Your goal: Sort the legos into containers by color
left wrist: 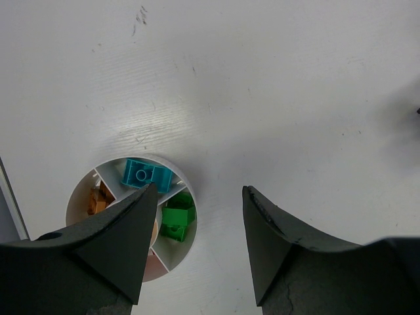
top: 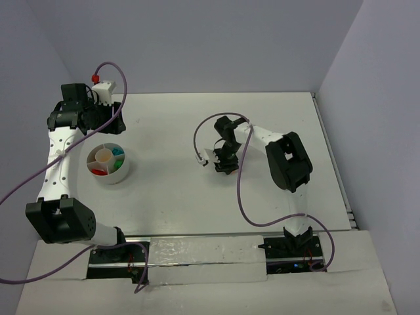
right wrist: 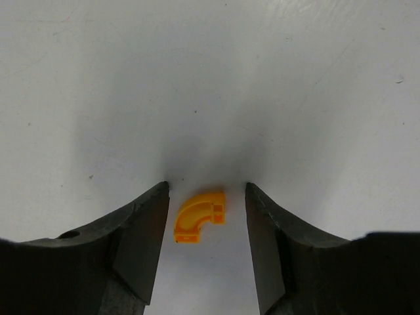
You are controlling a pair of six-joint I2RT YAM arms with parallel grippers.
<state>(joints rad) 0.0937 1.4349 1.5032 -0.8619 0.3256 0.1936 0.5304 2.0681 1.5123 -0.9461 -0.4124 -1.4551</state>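
Observation:
The white divided bowl (top: 125, 172) stands at the left of the table. In the left wrist view the bowl (left wrist: 176, 252) holds a cyan brick (left wrist: 146, 174), green bricks (left wrist: 177, 220) and an orange brick (left wrist: 97, 200) in separate compartments. Red bricks (top: 100, 172) show in the top view. My left gripper (left wrist: 200, 189) is open and empty, raised beyond the bowl (top: 110, 113). My right gripper (right wrist: 207, 187) is open, its fingertips down at the table on either side of a curved orange lego (right wrist: 199, 216), not touching it. In the top view the right gripper (top: 225, 163) hides most of this lego.
A white fitting with a red cap (top: 102, 84) sits at the back left by the left arm. Purple cables (top: 239, 197) loop over the table near both arms. Walls close the back and the sides. The table's right edge (top: 335, 170) runs along a rail.

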